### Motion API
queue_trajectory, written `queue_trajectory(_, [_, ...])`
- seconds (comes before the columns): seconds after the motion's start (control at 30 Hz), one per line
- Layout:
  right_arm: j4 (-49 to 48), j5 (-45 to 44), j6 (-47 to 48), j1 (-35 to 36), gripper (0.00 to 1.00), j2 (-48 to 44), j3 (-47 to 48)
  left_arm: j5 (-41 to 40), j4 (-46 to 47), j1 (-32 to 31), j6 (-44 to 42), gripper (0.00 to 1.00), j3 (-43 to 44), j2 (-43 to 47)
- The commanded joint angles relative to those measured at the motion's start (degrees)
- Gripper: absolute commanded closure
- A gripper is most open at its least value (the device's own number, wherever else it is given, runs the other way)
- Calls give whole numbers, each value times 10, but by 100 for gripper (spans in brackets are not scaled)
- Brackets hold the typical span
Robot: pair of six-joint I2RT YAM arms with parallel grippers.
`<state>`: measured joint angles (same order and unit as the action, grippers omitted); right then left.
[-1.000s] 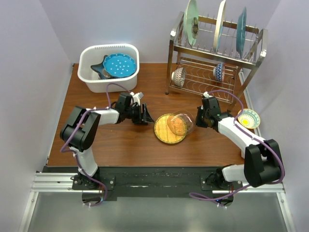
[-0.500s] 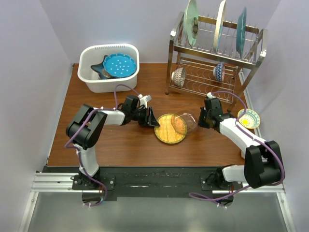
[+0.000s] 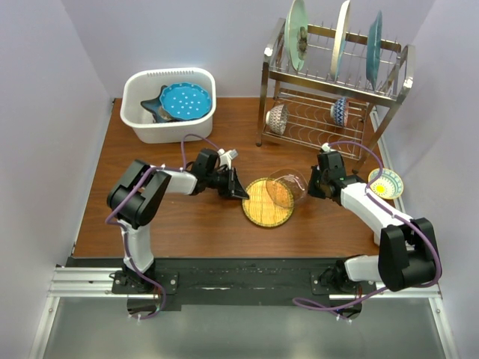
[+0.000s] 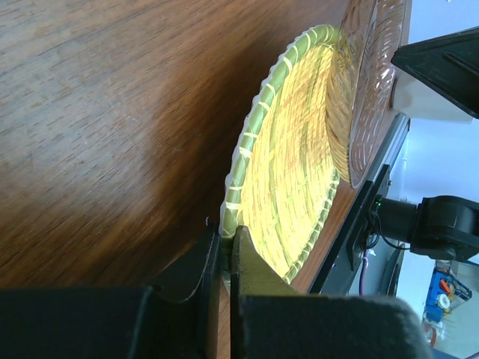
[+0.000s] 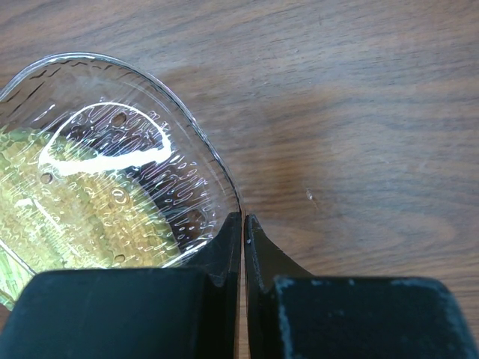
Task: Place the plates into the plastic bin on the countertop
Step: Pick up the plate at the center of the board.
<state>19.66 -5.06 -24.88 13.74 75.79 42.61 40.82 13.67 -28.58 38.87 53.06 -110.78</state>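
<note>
Left gripper (image 3: 238, 191) clamped on amber plate (image 3: 262, 211) at its 9 o'clock rim, mid-countertop (image 3: 194, 224), right gripper (image 3: 310, 187) pinching tilted glass plate (image 3: 284, 187) at 3 o'clock, above amber plate, bin (image 3: 161, 133) at 11 o'clock holding blue plates (image 3: 183, 101).

The countertop (image 4: 90, 112) under me is reddish-brown wood, streaky grain with a soft satin sheen, and the amber plate (image 4: 288, 179) looks glossy, ribbed like basket weave, with a smooth green rim. The clear plate (image 5: 112, 179) is see-through, glass or plastic I can't tell, dimpled all over and catching a white glint, while my right gripper (image 5: 243, 224) and left gripper (image 4: 227, 241) show matt black, faintly grainy plastic. Farther off, the plastic bin (image 3: 138, 127) is plain smooth white, and the dish rack (image 3: 337, 78) is shiny metal wire.
</note>
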Motion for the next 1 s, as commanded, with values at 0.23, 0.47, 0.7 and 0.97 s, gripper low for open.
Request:
queue_trajectory(0.23, [-16,-13,-10,-6,100,-21,-10,-92,-104,1,-73,100,40,37])
queue_trajectory(0.47, [-22,-3,-11,-6,100,-27,-14,-91,-116,40,-85,100,24,55])
queue_trajectory(0.7, [-31,12,-11,-7,100,-31,-16,-87,-135,77,-103,100,24,84])
queue_trajectory(0.97, [-41,28,-12,-7,100,-24,-18,-79,-170,128,-119,100,29,121])
